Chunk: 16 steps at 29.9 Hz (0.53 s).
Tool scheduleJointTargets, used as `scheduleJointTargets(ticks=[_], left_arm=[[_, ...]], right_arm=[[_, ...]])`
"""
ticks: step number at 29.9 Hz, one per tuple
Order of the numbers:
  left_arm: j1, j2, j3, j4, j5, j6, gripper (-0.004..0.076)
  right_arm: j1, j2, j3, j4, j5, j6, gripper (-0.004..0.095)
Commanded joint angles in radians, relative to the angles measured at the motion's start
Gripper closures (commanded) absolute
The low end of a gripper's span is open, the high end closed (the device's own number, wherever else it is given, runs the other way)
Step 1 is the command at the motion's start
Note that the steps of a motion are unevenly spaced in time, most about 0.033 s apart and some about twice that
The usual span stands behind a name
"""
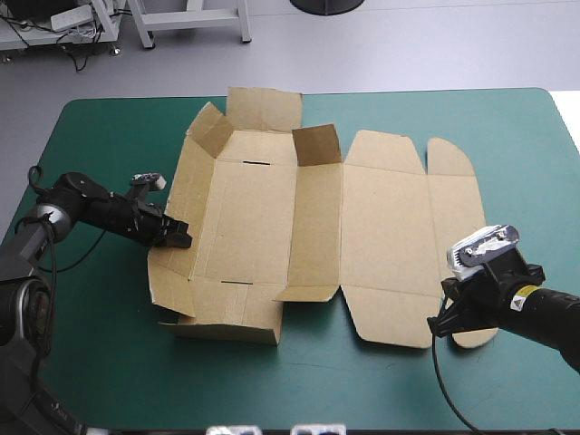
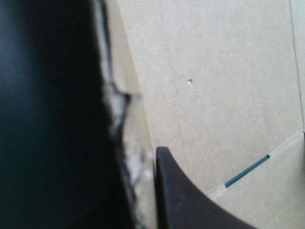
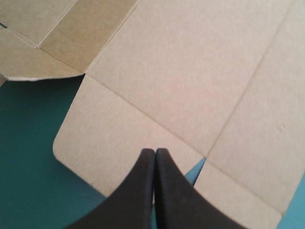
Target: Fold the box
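Box (image 1: 254, 208) L edge pinched by L hand (image 1: 179, 236).

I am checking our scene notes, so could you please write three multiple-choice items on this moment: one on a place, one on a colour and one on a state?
1. Where on the box is the left claw?
A. at its raised left wall
B. at its far right flap
C. on its middle panel

2. What colour is the cover?
A. red
B. teal-green
C. grey

3. How is the right claw?
A. wide open
B. shut and empty
C. shut on a cup

Key:
1 A: the high view shows it at the left wall's edge.
2 B: teal-green shows all round the box.
3 B: its fingers meet in one arch, with nothing between them.
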Motion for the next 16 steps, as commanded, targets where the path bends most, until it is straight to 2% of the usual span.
scheduleJointTargets(ticks=[1, 7, 11, 16], left_arm=[[-0.058, -0.078, -0.091, -0.034, -0.012, 0.030, 0.0734], [-0.139, -0.103, -0.299, 0.108, -0.005, -0.023, 0.0734], [-0.185, -0.103, -0.460, 0.230, 0.058, -0.075, 0.0733], [-0.260, -0.103, -0.646, 0.371, 0.177, -0.024, 0.0734]], right_arm=[[-0.001, -0.005, -0.031, 0.029, -0.039, -0.009, 0.0926], [-0.001, -0.005, -0.031, 0.033, -0.043, -0.009, 0.0926], [-0.001, -0.005, -0.031, 0.033, -0.048, -0.009, 0.0926], [-0.001, -0.005, -0.031, 0.031, -0.085, -0.009, 0.0926]])
